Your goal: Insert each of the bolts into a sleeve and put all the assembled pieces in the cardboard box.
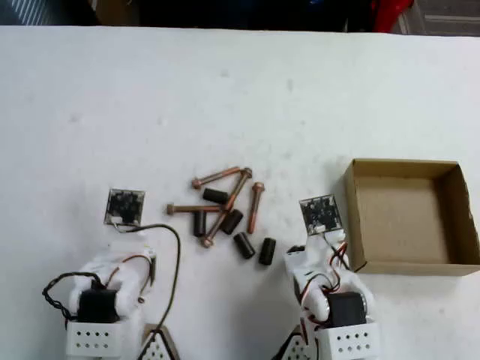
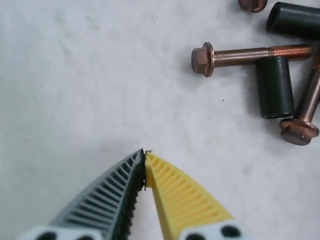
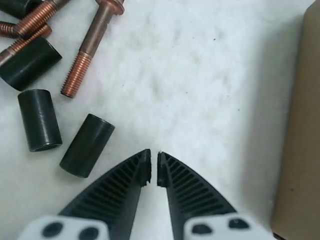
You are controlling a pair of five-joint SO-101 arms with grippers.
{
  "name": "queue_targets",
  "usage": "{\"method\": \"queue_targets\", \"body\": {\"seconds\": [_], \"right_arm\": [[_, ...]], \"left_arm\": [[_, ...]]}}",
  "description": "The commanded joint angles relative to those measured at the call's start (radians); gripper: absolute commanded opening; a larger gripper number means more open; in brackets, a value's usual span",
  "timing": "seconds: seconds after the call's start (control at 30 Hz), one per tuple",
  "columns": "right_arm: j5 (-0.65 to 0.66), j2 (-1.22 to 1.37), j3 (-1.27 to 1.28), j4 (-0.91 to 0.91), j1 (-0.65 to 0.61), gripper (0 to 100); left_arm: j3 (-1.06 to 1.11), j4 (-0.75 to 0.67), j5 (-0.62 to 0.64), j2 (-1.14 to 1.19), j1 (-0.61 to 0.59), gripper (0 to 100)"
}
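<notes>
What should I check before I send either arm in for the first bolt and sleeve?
1. Cardboard box open and empty: ok.
2. Left gripper carrying nothing: ok, but it is shut, so open it before a grasp.
3. Right gripper carrying nothing: ok, also shut.
4. A bolt lying clear: ok, the bolt nearest the box lies apart from the rest.
5. A sleeve lying clear: ok, the sleeve nearest the right gripper lies alone on its side.
6. Other bolts easy to separate: not ok, several cross one another.
</notes>
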Motion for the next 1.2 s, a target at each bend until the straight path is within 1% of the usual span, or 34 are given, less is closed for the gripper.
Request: {"method": "queue_targets", "body": {"seconds": [0.0,0.1,0.3,1.17], "right_arm": [[0.002,-0.004,0.009,0.007,-0.002,1.7],[0.002,-0.004,0.009,0.007,-0.002,1.7],[0.002,-0.004,0.009,0.007,-0.002,1.7],[-0.002,-0.004,0.009,0.005,-0.008,1.7]], "left_arm": [[-0.002,-0.018,0.009,-0.008,-0.005,2],[-0.003,-0.028,0.008,-0.008,0.005,3],[-0.003,-0.020,0.009,-0.008,0.084,3],[-0.003,-0.018,0.005,-0.008,0.079,2]]}}
